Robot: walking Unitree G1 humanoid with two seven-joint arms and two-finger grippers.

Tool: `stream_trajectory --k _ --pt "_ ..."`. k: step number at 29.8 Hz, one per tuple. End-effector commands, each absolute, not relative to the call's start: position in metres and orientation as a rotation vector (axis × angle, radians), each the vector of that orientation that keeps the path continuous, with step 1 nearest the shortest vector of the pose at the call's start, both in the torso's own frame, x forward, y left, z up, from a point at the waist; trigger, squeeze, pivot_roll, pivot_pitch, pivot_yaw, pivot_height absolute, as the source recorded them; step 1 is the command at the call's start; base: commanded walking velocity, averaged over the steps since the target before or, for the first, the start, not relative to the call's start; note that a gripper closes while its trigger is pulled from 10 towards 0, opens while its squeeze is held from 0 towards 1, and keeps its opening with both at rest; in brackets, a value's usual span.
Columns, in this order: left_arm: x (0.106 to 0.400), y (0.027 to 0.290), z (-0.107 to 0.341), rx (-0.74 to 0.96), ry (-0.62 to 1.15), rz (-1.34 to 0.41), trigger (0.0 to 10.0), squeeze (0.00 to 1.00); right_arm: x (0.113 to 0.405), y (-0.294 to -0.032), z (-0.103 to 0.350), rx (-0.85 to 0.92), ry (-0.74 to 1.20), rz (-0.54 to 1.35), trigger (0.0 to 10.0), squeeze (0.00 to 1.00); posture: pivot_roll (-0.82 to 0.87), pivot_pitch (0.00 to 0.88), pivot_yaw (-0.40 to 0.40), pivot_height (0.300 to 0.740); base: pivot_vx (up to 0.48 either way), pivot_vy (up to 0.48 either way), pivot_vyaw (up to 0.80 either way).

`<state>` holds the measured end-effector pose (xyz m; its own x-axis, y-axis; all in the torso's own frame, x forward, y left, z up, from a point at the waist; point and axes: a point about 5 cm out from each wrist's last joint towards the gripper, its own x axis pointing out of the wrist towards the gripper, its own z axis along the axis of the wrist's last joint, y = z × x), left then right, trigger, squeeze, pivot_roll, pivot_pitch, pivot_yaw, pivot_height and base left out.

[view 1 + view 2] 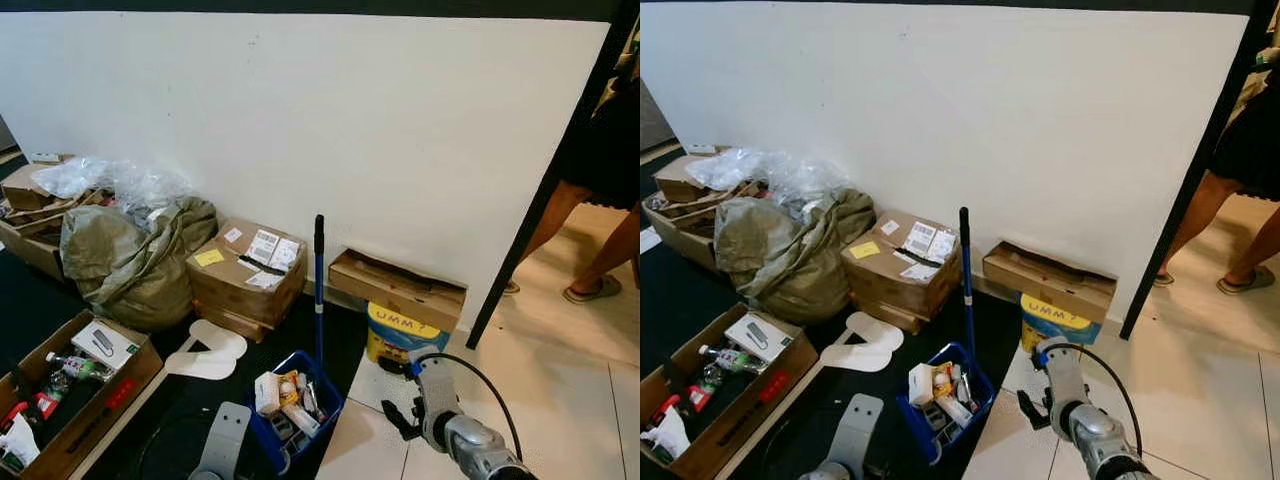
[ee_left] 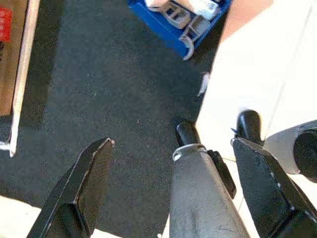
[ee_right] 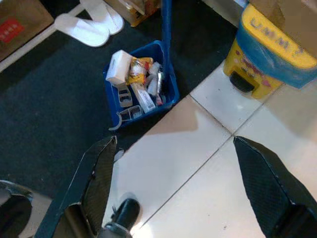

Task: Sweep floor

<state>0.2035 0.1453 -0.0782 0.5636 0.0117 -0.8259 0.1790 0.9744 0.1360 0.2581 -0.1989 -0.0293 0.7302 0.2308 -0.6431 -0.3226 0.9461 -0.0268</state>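
Several boxes [image 1: 245,272] around blue-handled broom [image 1: 319,285]

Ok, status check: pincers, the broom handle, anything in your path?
Both pincers open, empty, hanging low. Blue broom handle upright by the wall, ungrabbed. Blue bin and yellow container crowd its base.

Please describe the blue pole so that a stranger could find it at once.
Look at the foot of the white wall, between the labelled box and the yellow tub. There the blue pole stands upright at the blue bin. It is the one tall, thin thing there, with a black tip.
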Motion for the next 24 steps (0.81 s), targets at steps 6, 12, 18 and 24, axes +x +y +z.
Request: stream_trajectory --k 6,12,18,24 --pt "0.2019 0.1519 -0.0789 0.229 0.974 -0.095 10.0 0.0 0.263 -0.1836 -0.0263 -0.146 0.646 0.369 10.0 0.0 -0.02 0.0 0.013 0.74 0.387 0.0 0.79" --pt "0.2018 0.1519 -0.0789 0.232 0.974 -0.096 10.0 0.0 0.2665 -0.1831 -0.0238 -0.118 0.636 0.353 10.0 0.0 -0.02 0.0 0.014 0.74 0.374 0.0 0.0" --pt "0.2008 0.1516 -0.0795 0.22 0.978 -0.089 10.0 0.0 0.2669 -0.1846 -0.0234 -0.115 0.638 0.349 10.0 0.0 -0.02 0.0 0.01 0.74 0.129 0.0 0.0" --pt "0.2003 0.1504 -0.0798 0.22 0.984 -0.115 10.0 0.0 0.2656 -0.1872 -0.0244 -0.115 0.646 0.336 10.0 0.0 -0.02 0.0 0.013 0.74 0.0 -0.329 0.0"
